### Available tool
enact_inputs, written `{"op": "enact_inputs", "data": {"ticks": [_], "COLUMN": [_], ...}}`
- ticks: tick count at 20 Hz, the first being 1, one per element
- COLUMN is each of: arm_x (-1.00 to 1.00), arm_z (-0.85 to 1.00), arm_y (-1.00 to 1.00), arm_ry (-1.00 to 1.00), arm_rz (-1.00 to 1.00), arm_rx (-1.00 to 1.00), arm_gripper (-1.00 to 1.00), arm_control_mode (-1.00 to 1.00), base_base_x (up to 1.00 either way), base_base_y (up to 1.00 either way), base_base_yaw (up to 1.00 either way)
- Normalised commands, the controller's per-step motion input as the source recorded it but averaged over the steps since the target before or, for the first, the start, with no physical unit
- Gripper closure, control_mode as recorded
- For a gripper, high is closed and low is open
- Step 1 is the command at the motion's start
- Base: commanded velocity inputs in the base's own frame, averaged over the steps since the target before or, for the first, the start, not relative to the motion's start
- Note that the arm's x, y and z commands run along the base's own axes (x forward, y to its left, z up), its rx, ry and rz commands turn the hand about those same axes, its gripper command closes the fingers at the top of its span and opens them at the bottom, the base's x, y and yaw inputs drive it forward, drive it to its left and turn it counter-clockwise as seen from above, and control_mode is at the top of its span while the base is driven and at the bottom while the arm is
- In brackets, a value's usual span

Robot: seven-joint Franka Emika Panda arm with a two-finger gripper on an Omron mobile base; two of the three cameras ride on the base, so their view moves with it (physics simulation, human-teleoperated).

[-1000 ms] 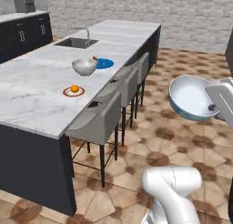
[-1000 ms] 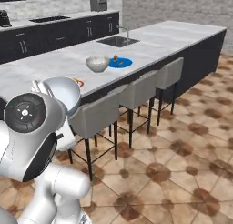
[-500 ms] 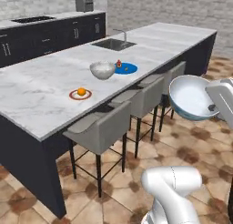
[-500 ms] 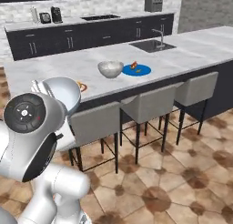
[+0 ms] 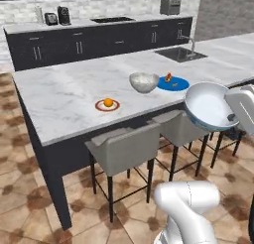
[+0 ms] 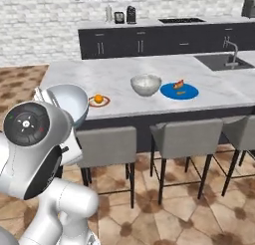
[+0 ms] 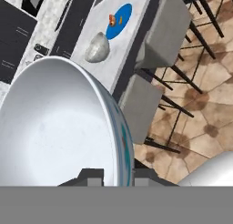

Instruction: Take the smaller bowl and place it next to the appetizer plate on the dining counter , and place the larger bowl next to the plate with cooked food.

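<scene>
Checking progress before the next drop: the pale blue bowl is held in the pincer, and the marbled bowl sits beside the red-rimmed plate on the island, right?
Not quite. The marbled bowl sits beside the blue plate, not the red-rimmed plate, as the right base view shows. The pale blue bowl is indeed in the pincer.

Bright even rendered light, soft shadows, slightly blurry, no glare

There are two bowls: the smaller bowl, pale blue with a white inside, and the larger bowl of marbled grey-white. Two plates lie on the dining counter: the appetizer plate and the plate with cooked food. Three grey stools line the counter. One sink with one faucet is set in it.
</scene>
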Motion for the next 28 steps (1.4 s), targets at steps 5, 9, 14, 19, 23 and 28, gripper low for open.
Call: {"op": "enact_inputs", "data": {"ticks": [5,9,14,19,23,28], "arm_x": [0.0,0.0,0.0,0.0,0.0,0.6], "arm_z": [0.0,0.0,0.0,0.0,0.0,-0.27], "arm_y": [0.0,0.0,0.0,0.0,0.0,-0.2], "arm_ry": [0.0,0.0,0.0,0.0,0.0,0.11], "arm_rz": [0.0,0.0,0.0,0.0,0.0,0.0], "arm_rx": [0.0,0.0,0.0,0.0,0.0,0.0], "arm_gripper": [1.0,1.0,1.0,1.0,1.0,1.0], "arm_control_mode": [1.0,1.0,1.0,1.0,1.0,-1.0], "base_base_x": [0.69,0.83,1.0,1.0,1.0,0.4], "base_base_y": [-0.53,-0.87,-0.39,-0.09,-0.1,-0.04], "base_base_yaw": [0.71,0.5,0.17,0.08,0.04,0.0]}}
